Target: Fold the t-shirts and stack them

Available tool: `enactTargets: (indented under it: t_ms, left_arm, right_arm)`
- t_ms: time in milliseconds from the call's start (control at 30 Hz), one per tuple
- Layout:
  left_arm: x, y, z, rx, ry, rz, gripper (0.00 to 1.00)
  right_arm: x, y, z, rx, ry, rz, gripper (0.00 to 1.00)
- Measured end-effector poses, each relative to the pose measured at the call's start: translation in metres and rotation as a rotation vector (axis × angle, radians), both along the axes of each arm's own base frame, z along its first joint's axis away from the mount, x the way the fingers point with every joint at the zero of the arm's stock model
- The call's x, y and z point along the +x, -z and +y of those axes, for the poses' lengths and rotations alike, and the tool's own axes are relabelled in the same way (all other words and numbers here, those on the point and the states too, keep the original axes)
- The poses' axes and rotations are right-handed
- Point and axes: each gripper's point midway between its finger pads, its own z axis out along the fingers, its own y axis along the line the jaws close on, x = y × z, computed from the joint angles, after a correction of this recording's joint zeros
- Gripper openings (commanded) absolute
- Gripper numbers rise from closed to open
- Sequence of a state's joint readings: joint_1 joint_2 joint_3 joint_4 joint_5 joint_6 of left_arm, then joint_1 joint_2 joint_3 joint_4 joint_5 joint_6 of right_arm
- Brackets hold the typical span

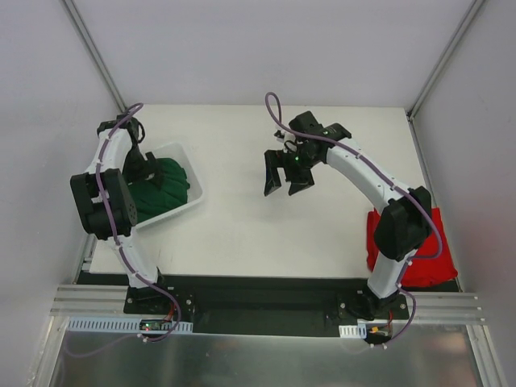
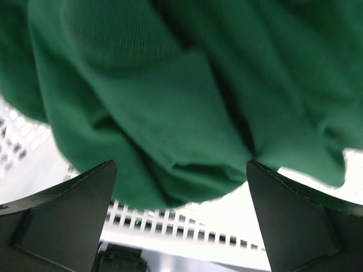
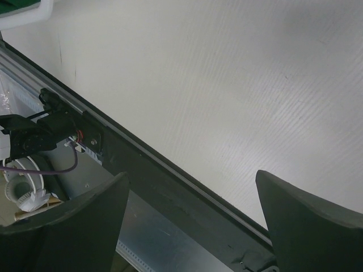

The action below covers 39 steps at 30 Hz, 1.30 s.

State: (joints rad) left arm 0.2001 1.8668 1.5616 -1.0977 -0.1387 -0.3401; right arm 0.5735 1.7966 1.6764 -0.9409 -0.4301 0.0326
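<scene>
A crumpled green t-shirt (image 1: pixel 161 187) lies in a white basket (image 1: pixel 192 173) at the left of the table. My left gripper (image 1: pixel 147 168) hangs just over it, open; in the left wrist view the green t-shirt (image 2: pixel 187 96) fills the frame above the spread fingers (image 2: pixel 74 209), with nothing between them. A folded red t-shirt (image 1: pixel 431 250) lies at the table's right front edge. My right gripper (image 1: pixel 284 179) is open above the bare middle of the table, holding nothing.
The white basket's slotted wall (image 2: pixel 187 224) shows below the cloth. In the right wrist view the white tabletop (image 3: pixel 227 85) ends at a black front rail (image 3: pixel 170 192). Grey walls close in the table on three sides.
</scene>
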Motion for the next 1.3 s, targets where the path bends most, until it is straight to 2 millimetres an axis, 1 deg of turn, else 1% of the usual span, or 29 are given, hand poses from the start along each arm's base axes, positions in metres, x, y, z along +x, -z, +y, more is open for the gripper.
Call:
enactTargets:
  t_ms: [100, 167, 200, 233, 267, 333, 400, 467, 500, 533, 567, 600, 633, 667, 700, 733, 767, 800, 833, 867, 933, 967, 1033, 1067, 1100, 1133, 1167, 1233, 1300]
  left_arm:
    - [0.005, 0.009, 0.009, -0.019, -0.024, 0.000, 0.99]
    - [0.000, 0.020, 0.012, -0.031, -0.039, 0.019, 0.99]
    - [-0.005, 0.027, 0.012, -0.039, -0.046, 0.033, 0.70]
    - [-0.011, 0.034, 0.011, -0.047, -0.051, 0.050, 0.32]
    - [-0.017, 0.040, 0.009, -0.060, -0.053, 0.069, 0.00]
    - [-0.023, 0.048, 0.003, -0.092, -0.048, 0.096, 0.00]
    - [-0.023, 0.049, -0.001, -0.111, -0.041, 0.098, 0.00]
    - [-0.017, 0.042, -0.005, -0.125, -0.039, 0.070, 0.00]
    - [-0.012, 0.035, -0.007, -0.129, -0.042, 0.041, 0.00]
    - [-0.004, 0.021, -0.008, -0.131, -0.044, -0.005, 0.00]
    - [0.008, 0.001, -0.009, -0.130, -0.046, -0.070, 0.00]
    - [0.025, -0.024, -0.010, -0.125, -0.039, -0.162, 0.00]
    - [0.046, -0.060, -0.012, -0.116, -0.023, -0.290, 0.00]
    - [0.066, -0.101, -0.018, -0.111, -0.006, -0.439, 0.00]
    - [0.080, -0.143, -0.031, -0.116, 0.031, -0.592, 0.00]
    - [0.087, -0.176, -0.047, -0.136, 0.071, -0.715, 0.00]
    - [0.086, -0.216, -0.077, -0.188, 0.144, -0.860, 0.00]
    - [0.076, -0.245, -0.110, -0.251, 0.223, -0.955, 0.00]
    - [0.066, -0.265, -0.135, -0.303, 0.282, -1.019, 0.00]
    - [0.050, -0.283, -0.166, -0.375, 0.361, -1.085, 0.00]
    - [0.025, -0.299, -0.207, -0.493, 0.473, -1.124, 0.00]
    - [0.018, -0.304, -0.217, -0.532, 0.506, -1.134, 0.00]
    - [0.012, -0.312, -0.229, -0.593, 0.541, -1.147, 0.00]
    - [0.011, -0.312, -0.232, -0.616, 0.549, -1.141, 0.00]
    - [0.010, -0.311, -0.236, -0.642, 0.560, -1.131, 0.02]
    - [0.009, -0.310, -0.239, -0.659, 0.567, -1.124, 0.23]
    - [0.006, -0.308, -0.242, -0.681, 0.576, -1.113, 0.98]
    - [-0.003, -0.301, -0.243, -0.695, 0.582, -1.108, 0.99]
    - [-0.015, -0.292, -0.240, -0.695, 0.569, -1.099, 0.99]
  right_arm:
    - [-0.003, 0.006, -0.003, -0.014, 0.003, 0.015, 0.96]
    - [-0.005, 0.008, -0.006, -0.022, 0.007, 0.021, 0.96]
    - [-0.006, 0.007, -0.008, -0.024, 0.009, 0.022, 0.96]
    - [-0.006, 0.007, -0.009, -0.025, 0.011, 0.020, 0.96]
    - [-0.006, 0.004, -0.010, -0.022, 0.014, 0.010, 0.96]
    - [-0.005, 0.002, -0.012, -0.020, 0.019, 0.004, 0.96]
    - [-0.005, 0.000, -0.013, -0.019, 0.021, -0.001, 0.96]
    - [-0.005, 0.002, -0.014, -0.023, 0.023, 0.000, 0.96]
    - [-0.005, 0.003, -0.014, -0.026, 0.024, 0.004, 0.96]
    - [-0.006, 0.005, -0.015, -0.030, 0.024, 0.009, 0.96]
    - [-0.007, 0.006, -0.015, -0.032, 0.024, 0.012, 0.96]
    - [-0.008, 0.007, -0.016, -0.033, 0.024, 0.015, 0.96]
    - [-0.008, 0.008, -0.016, -0.035, 0.024, 0.018, 0.96]
    - [-0.008, 0.008, -0.016, -0.035, 0.023, 0.019, 0.96]
    - [-0.009, 0.008, -0.016, -0.034, 0.023, 0.020, 0.96]
    - [-0.009, 0.008, -0.016, -0.032, 0.022, 0.021, 0.96]
    - [-0.009, 0.008, -0.015, -0.028, 0.020, 0.023, 0.96]
    - [-0.010, 0.008, -0.015, -0.026, 0.019, 0.025, 0.96]
    - [-0.010, 0.007, -0.015, -0.024, 0.018, 0.027, 0.96]
    - [-0.010, 0.007, -0.015, -0.024, 0.017, 0.027, 0.96]
    - [-0.010, 0.007, -0.015, -0.024, 0.018, 0.027, 0.96]
    - [-0.010, 0.007, -0.015, -0.024, 0.017, 0.027, 0.96]
    - [-0.010, 0.007, -0.015, -0.024, 0.017, 0.027, 0.96]
    - [-0.010, 0.007, -0.015, -0.024, 0.017, 0.027, 0.96]
    - [-0.010, 0.007, -0.015, -0.024, 0.017, 0.027, 0.96]
    - [-0.010, 0.007, -0.015, -0.025, 0.019, 0.027, 0.96]
    - [-0.010, 0.007, -0.015, -0.025, 0.019, 0.028, 0.96]
    - [-0.010, 0.008, -0.015, -0.025, 0.019, 0.029, 0.96]
    - [-0.010, 0.007, -0.015, -0.024, 0.019, 0.030, 0.96]
